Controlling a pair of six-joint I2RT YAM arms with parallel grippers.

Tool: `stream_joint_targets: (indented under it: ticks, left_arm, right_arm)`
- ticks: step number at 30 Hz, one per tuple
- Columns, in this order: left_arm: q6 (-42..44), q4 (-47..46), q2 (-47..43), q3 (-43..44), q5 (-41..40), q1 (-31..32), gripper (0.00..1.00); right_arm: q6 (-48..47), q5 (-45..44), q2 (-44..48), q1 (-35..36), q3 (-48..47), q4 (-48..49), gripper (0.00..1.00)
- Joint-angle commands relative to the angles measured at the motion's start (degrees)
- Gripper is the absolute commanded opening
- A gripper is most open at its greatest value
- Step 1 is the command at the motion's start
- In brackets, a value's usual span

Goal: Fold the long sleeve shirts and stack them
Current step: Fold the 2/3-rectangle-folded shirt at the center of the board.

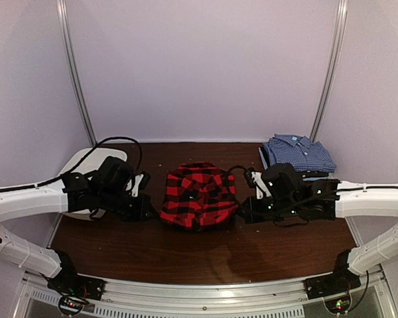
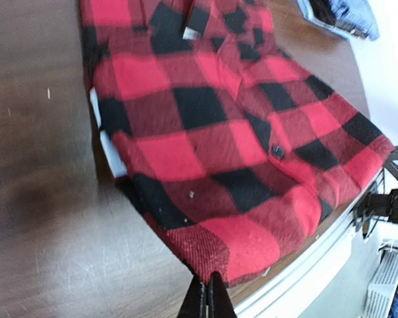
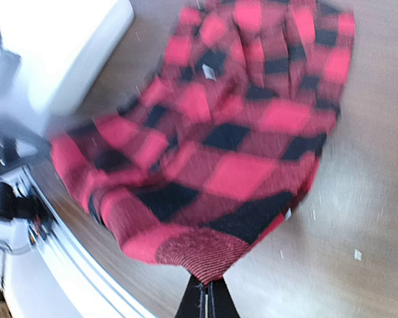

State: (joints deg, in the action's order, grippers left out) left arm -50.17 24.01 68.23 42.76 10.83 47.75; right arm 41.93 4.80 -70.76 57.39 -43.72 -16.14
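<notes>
The left gripper is seen with its fingers pressed together, and a hem corner of the red-and-black plaid flannel shirt appears to be nipped right at the tips. The right gripper is likewise closed, with the opposite lower corner of the same shirt drawn down into its fingertips. That view is blurred, so how deep the bite goes cannot be told.

In the top view, the flannel is found folded into a compact bundle at the middle of the table. It is flanked by the left claw at its 9 o'clock and the right claw at its 3 o'clock. The blue-and-white check shirt lies folded at about 2 o'clock from it, well apart. A white tub sits out at 10 o'clock.

Trouble can be expected from those shallow corner grips. If only the top layer has been caught, the fold is likely to be pulled open on the lift. If one corner is let slip, the bundle would be swung and dumped unfolded. Uneven travel between the two arms would leave the cloth stretched or twisted. On the way to 2 o'clock, the check shirt could be shoved or rumpled by a low-hanging edge, and the stack spoiled.
</notes>
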Motion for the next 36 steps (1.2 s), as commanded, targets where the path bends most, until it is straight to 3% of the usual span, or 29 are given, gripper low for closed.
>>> stream_joint_targets:
  ticks: [1, 5, 9, 15, 19, 21, 25, 32, 36]
  left_arm:
    - [4.2, 2.6, 4.8, 10.4, -1.3, -5.2, 0.0]
    - [11.3, -1.4, 16.6, 22.0, 5.9, -14.5, 0.0]
    - [14.7, -5.4, 36.5, 38.4, 11.5, -22.3, 0.0]
    - [15.2, -2.4, 65.7, 67.0, 15.3, -26.1, 0.0]
    - [14.3, -2.2, 72.5, 72.9, 15.6, -26.3, 0.0]
    - [14.1, -2.5, 72.6, 71.9, 16.1, -26.3, 0.0]
    - [13.1, -7.0, 67.0, 60.0, 16.8, -26.0, 0.0]
    - [8.1, -19.5, 43.7, 29.1, 14.2, -25.3, 0.0]
    - [6.9, -21.2, 34.2, 19.3, 11.7, -24.6, 0.0]
  right_arm:
    - [-3.9, -3.5, -4.0, -4.5, -11.3, -2.4, 0.0]
    - [-8.0, 1.7, -15.2, -14.7, -20.6, 3.4, 0.0]
    - [-9.8, 6.5, -31.4, -23.5, -33.7, 6.9, 0.0]
    - [-10.7, 10.8, -55.8, -30.8, -52.6, 4.8, 0.0]
    - [-11.2, 12.7, -63.6, -32.4, -59.3, 1.9, 0.0]
    - [-11.4, 13.1, -63.7, -32.4, -58.1, 2.5, 0.0]
    - [-11.2, 14.4, -60.6, -32.1, -51.2, 5.9, 0.0]
    - [-12.7, 14.2, -51.1, -28.4, -37.3, 8.8, 0.0]
    - [-13.0, 12.4, -44.2, -27.2, -29.9, 10.8, 0.0]
